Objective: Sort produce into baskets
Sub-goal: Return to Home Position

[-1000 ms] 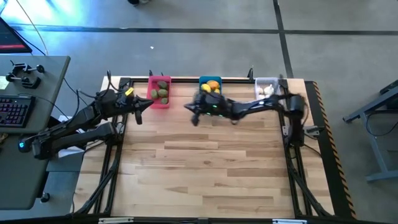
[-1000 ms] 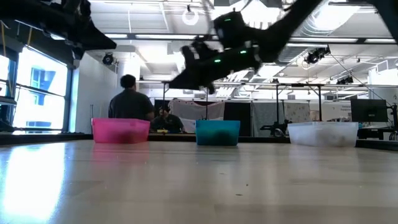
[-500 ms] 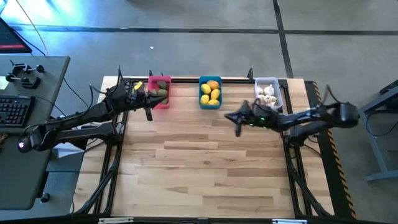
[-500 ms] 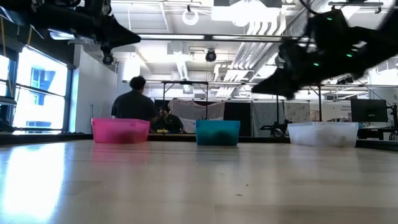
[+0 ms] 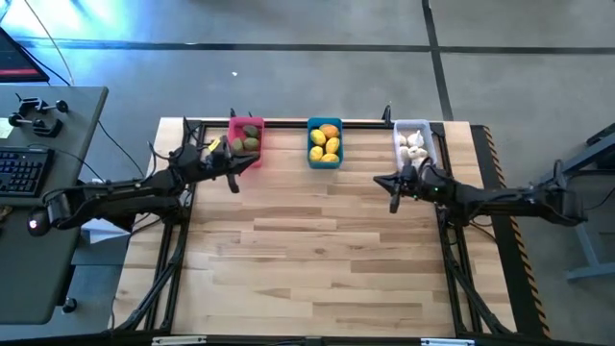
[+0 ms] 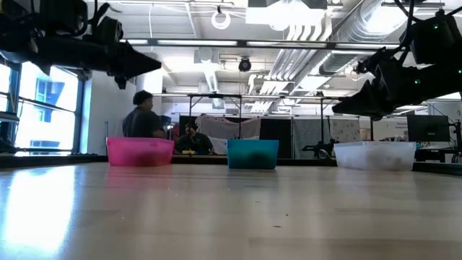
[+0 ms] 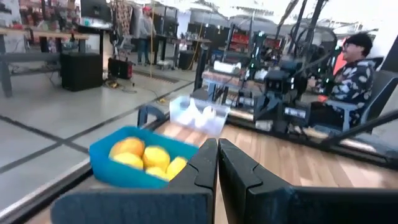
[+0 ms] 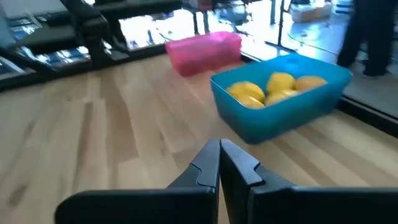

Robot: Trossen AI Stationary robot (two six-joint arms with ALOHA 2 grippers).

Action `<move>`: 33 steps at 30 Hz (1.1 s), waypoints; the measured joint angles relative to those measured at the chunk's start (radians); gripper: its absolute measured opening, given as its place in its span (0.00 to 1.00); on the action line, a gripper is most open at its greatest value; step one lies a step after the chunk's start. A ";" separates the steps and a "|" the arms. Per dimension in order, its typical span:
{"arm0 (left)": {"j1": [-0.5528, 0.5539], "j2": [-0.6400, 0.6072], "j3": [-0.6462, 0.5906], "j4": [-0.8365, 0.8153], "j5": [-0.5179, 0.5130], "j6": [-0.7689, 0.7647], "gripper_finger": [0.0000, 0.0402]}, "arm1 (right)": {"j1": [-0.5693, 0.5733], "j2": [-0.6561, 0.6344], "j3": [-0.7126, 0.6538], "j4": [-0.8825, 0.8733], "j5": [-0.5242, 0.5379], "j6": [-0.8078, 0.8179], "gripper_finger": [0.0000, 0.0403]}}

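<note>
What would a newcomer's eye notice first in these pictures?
Three bins stand in a row along the far edge of the table: the pink bin with dark green fruits, the blue bin with yellow-orange ones, and the pale bin with white garlic-like pieces. The left gripper hangs by the pink bin and the right gripper near the pale bin, both with jaws shut and empty.

3 bins line the upper middle, well apart. The pink bin [image 5: 258,159], left, holds green avocados [image 5: 250,136]. The blue bin [image 5: 325,164] holds yellow and orange fruits; the pale bin [image 5: 428,135], right, white garlic [image 5: 413,146].
</note>
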 joint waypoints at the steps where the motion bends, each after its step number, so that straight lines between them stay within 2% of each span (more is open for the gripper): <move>1: 0.000 -0.005 -0.012 -0.004 0.000 0.000 0.00 | -0.003 -0.034 0.000 -0.042 0.007 -0.003 0.00; 8: 0.006 -0.008 -0.082 0.048 -0.036 0.027 0.00 | -0.005 -0.241 0.000 -0.239 0.045 -0.031 0.00; 15: 0.065 -0.046 -0.169 0.137 -0.039 0.008 0.00 | -0.005 -0.456 -0.006 -0.441 0.069 -0.020 0.00; 20: 0.135 -0.131 -0.199 0.116 -0.029 -0.018 0.00 | -0.013 -0.579 -0.006 -0.456 0.057 -0.037 0.00; 24: 0.181 -0.185 -0.198 0.098 0.013 -0.018 0.00 | -0.048 -0.615 -0.006 -0.455 0.065 -0.039 0.00; 27: 0.214 -0.223 -0.198 0.021 0.019 -0.018 0.00 | -0.072 -0.610 -0.006 -0.456 0.063 -0.038 0.00; 30: 0.226 -0.248 -0.198 -0.075 0.033 -0.002 0.00 | -0.085 -0.611 -0.006 -0.457 0.065 -0.038 0.00; 33: 0.228 -0.257 -0.198 -0.079 0.026 0.024 0.00 | -0.095 -0.611 -0.006 -0.456 0.076 -0.044 0.00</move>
